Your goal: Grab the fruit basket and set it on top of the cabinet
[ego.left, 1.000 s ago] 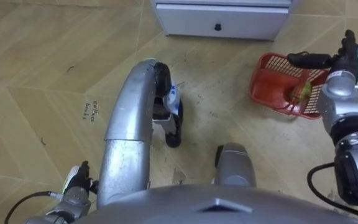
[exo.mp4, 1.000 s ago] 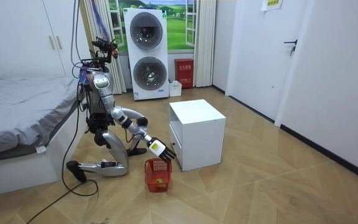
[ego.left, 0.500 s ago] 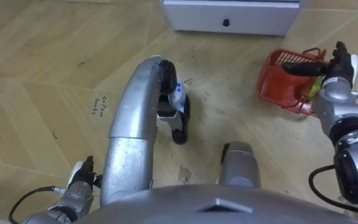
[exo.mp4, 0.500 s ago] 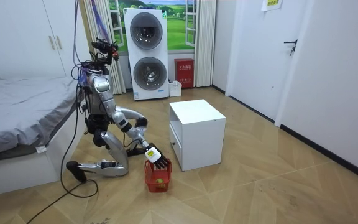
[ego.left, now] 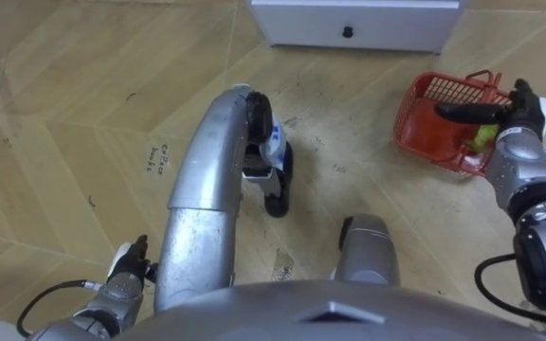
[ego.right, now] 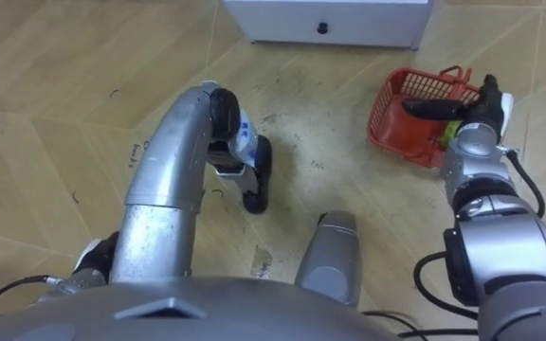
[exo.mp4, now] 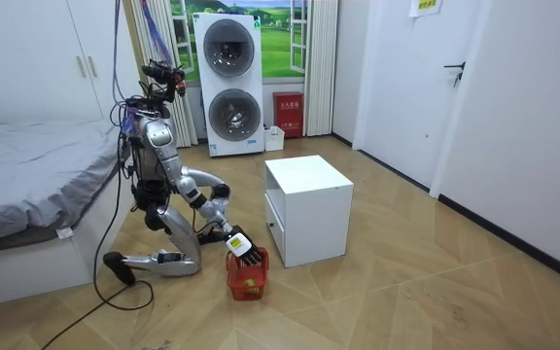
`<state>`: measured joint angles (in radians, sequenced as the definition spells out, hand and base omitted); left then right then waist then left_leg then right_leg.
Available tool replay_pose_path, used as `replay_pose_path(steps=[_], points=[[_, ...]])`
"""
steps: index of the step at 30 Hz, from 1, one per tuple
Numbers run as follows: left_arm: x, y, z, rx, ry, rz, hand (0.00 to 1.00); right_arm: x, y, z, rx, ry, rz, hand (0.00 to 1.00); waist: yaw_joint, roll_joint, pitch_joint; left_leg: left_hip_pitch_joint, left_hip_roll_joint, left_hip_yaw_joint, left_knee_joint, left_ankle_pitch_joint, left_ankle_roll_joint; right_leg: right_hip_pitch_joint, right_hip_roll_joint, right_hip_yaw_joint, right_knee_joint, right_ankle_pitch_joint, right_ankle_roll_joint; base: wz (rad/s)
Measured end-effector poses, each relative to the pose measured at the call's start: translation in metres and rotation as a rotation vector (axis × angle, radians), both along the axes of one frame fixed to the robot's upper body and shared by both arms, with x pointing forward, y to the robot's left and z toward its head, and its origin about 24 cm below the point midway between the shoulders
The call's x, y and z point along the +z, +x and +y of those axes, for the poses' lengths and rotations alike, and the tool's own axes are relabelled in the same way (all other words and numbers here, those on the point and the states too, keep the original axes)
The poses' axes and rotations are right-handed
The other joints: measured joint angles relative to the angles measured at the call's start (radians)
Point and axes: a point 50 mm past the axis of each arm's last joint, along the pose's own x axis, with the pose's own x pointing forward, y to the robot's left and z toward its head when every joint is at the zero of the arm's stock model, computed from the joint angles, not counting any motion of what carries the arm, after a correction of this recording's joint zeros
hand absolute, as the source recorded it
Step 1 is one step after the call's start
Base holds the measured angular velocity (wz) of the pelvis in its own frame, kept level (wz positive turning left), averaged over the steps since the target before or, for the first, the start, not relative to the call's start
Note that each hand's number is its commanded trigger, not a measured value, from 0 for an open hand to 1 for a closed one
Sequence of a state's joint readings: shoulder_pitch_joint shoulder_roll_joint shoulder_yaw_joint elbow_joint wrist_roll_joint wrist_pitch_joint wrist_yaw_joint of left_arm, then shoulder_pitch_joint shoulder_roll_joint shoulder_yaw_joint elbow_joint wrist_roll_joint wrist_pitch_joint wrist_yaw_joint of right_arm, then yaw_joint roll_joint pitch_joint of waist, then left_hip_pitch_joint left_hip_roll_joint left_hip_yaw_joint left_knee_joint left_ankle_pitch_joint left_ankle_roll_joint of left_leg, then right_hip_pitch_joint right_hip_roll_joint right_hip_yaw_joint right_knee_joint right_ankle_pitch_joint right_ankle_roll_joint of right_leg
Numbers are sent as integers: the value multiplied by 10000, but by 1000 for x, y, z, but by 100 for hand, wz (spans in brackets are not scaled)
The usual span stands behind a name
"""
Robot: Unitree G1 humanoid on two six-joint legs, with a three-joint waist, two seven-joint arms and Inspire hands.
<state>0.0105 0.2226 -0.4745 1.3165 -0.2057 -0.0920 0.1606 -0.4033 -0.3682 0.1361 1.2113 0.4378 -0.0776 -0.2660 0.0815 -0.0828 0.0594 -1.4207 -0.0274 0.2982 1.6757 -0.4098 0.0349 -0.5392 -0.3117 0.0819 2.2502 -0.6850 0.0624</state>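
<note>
left eye view: the fruit basket [ego.left: 417, 121] sits on the wooden floor [ego.left: 64, 95] off to the robot's right, near the white drawer cabinet [ego.left: 354, 21]. the right hand [ego.left: 518, 112] is over the basket's near-right rim with its dark fingers [ego.left: 464, 112] stretched straight across the open top, so it's loose and gripping nothing. my guess is it's lining up to hook the rim or the handle, which looks folded against the far rim. there's a yellow-green fruit [ego.left: 482, 138] inside, just beside the wrist. the left hand [ego.left: 124, 277] hangs low at the bottom left, well away from everything, and i can't tell what it's doing.

right eye view: same deal. the hand reaches in from the right, over the opening rather than around the basket.

room view: the robot is down low on the floor between the bed [exo.mp4: 27, 165] and the cabinet, right arm angled down to the basket. being that low is what lets it reach. i'd say the lift hasn't started yet, and a crooked grab could tip the fruit out.
</note>
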Motion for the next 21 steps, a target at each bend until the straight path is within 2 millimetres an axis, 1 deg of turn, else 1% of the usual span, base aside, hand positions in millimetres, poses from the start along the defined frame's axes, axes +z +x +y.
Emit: replay_pose_path(steps=[13,15,16,17,18,21], points=[[0,0,-1,-67,-4,26,0,-1,-1,0,-45,483,-73,0,59,-2,8,-3,-14,2,2,17,17,5,-13,13,9,0,0,0],[0,0,-1,-108,-39,64,0,-1,-1,-1,240,459,8,0,75,-8,11,-2,-8,-4,18,19,21,10,2,49,17,0,1,0],[-1,0,-2,-110,-58,78,0,-1,-1,0,321,474,39,29,74,-7,11,-2,-7,-9,22,19,21,14,6,46,18,1,0,0],[-1,-1,-2,-124,-125,104,0,-3,-1,0,445,555,116,72,74,-8,11,-1,-6,-17,34,18,21,20,15,37,21,1,0,0],[-1,-1,-4,-140,-209,127,0,-5,-3,1,533,602,236,100,74,-8,11,-2,-5,-23,46,18,22,22,28,46,26,1,1,0],[-2,-1,-6,-145,-291,146,0,-9,-8,2,610,849,447,100,72,-10,13,-7,25,-40,75,17,24,22,66,39,40,1,1,-1]])
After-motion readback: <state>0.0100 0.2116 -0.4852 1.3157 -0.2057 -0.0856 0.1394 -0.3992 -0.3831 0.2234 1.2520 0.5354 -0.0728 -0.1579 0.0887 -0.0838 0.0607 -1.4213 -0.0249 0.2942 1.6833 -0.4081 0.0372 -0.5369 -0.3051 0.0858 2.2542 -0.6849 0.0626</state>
